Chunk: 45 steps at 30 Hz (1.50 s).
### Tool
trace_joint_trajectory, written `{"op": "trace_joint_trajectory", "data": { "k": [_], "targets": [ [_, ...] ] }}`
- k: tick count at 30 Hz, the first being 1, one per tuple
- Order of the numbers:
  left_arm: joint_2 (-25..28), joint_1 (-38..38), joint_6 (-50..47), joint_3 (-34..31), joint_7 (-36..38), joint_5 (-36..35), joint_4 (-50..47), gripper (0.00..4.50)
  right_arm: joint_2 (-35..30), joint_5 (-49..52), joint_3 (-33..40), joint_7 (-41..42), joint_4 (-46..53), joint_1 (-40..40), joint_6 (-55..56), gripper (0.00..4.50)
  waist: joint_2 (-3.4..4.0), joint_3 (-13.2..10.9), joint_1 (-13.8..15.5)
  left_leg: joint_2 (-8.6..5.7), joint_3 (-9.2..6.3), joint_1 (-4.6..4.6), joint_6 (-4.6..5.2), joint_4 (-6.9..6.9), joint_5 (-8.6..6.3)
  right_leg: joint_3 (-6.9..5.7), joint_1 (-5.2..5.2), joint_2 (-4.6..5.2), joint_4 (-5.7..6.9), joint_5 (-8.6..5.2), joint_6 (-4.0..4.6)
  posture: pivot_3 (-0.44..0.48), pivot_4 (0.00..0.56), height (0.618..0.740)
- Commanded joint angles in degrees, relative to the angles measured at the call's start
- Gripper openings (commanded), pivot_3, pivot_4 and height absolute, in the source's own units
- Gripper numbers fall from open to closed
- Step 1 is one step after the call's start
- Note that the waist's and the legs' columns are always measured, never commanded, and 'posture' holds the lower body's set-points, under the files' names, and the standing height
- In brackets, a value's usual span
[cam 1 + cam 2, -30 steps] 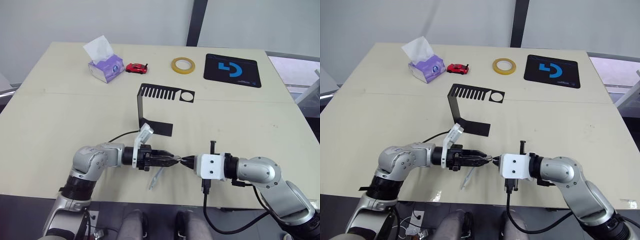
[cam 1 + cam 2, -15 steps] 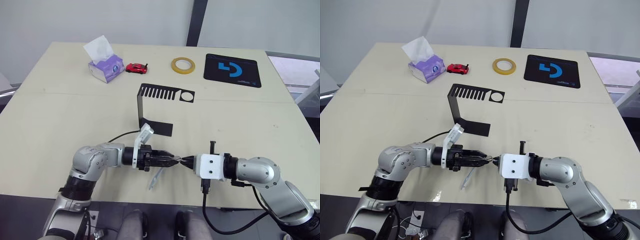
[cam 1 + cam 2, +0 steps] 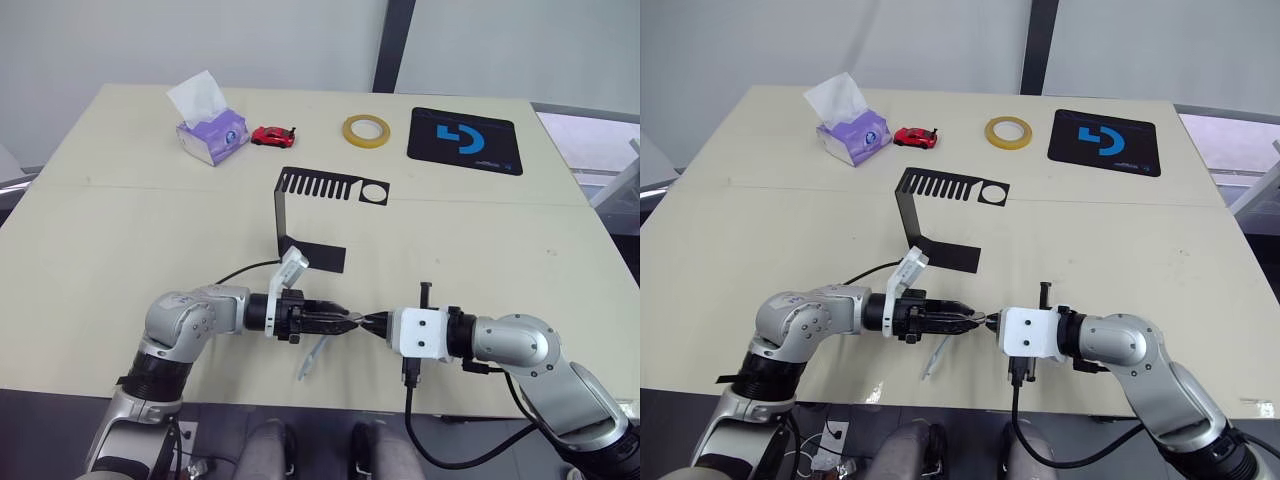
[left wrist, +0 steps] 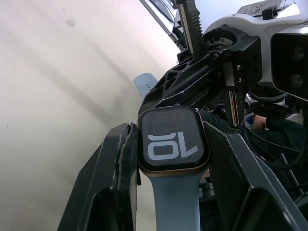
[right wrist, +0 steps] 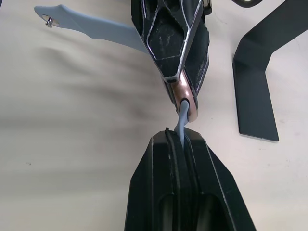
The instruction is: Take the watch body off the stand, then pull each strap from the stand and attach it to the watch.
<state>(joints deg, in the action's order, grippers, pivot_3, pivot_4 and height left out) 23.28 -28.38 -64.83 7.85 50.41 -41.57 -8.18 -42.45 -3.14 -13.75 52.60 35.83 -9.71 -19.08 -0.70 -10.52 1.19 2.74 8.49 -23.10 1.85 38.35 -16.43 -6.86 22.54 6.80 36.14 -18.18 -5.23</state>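
We see the watch body (image 4: 173, 137) pinched by its two side edges in the left end effector (image 3: 345, 321), held just above the near middle of the table (image 3: 120, 230). One strap (image 5: 89, 26) already hangs from it, trailing down toward the table. The right end effector (image 5: 181, 137) is pressed together on the second strap (image 5: 182, 120), whose free end meets the edge of the case.

We judge the case small, rigid and smooth, so a grip across its flat sides looks right, and the glass face should stay clear of the pads. The straps look soft and limp; we would take hold close to the connector end, or the band will buckle instead of sliding in.

The stand (image 3: 300, 215) sits bare, farther back. The screen shows large white digits, seemingly "10" seen upside down. The black mousepad (image 3: 465, 140) at far right bears a blue logo; its small print is unreadable.
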Motion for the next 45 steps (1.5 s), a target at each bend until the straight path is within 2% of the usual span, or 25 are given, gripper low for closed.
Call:
{"op": "trace_joint_trajectory", "data": {
  "k": [1, 34, 40, 43, 45],
  "targets": [
    [-1.96, -0.36, -0.27, 3.53, 1.68, -2.06, -3.42, 1.65, 1.21, 0.45, -0.26, -1.27, 2.38, -0.87, 0.56, 0.0, 0.0, 0.0, 0.0, 0.0, 0.0, 0.0, 0.0, 0.0, 0.0, 0.0, 0.0, 0.0, 0.0, 0.0, 0.0, 0.0, 0.15, 0.74],
    [-1.61, 0.02, 0.26, 4.14, 2.0, -1.52, -3.49, 1.65, 1.14, 0.65, -0.5, -1.05, 2.48, -0.66, -0.14, 0.0, 0.0, 0.0, 0.0, 0.0, 0.0, 0.0, 0.0, -0.01, 0.0, 0.0, 0.0, 0.0, -0.01, 0.0, 0.0, 0.0, 0.15, 0.74],
    [-1.19, 0.14, 0.61, 4.07, 2.09, -1.21, -3.36, 1.65, 2.46, 3.29, 2.04, -2.09, 4.11, 0.12, -2.18, 0.0, 0.0, 0.0, 0.01, 0.0, 0.0, 0.0, 0.0, -0.01, 0.0, 0.0, 0.0, 0.0, -0.01, 0.0, 0.0, 0.0, 0.15, 0.74],
    [-0.15, 0.52, 4.59, 3.96, 3.57, 0.44, -3.23, 1.65, 0.96, 5.36, 4.16, -0.39, 5.4, 1.97, -0.86, 1.15, 0.0, 0.0, 0.08, -0.01, 0.0, 0.0, 0.0, -0.03, 0.0, 0.0, 0.0, 0.01, -0.02, 0.0, 0.0, 0.0, 0.15, 0.74],
    [1.49, 1.09, 11.66, 4.57, 7.38, 2.78, -3.68, 1.65, -0.87, 6.97, 7.67, 0.86, 5.81, 4.93, 2.87, 1.92, 0.0, 0.0, 0.12, -0.01, 0.0, -0.03, 0.0, -0.03, 0.0, -0.01, 0.0, 0.02, -0.05, 0.0, 0.0, 0.0, 0.15, 0.74]
  ]
}}
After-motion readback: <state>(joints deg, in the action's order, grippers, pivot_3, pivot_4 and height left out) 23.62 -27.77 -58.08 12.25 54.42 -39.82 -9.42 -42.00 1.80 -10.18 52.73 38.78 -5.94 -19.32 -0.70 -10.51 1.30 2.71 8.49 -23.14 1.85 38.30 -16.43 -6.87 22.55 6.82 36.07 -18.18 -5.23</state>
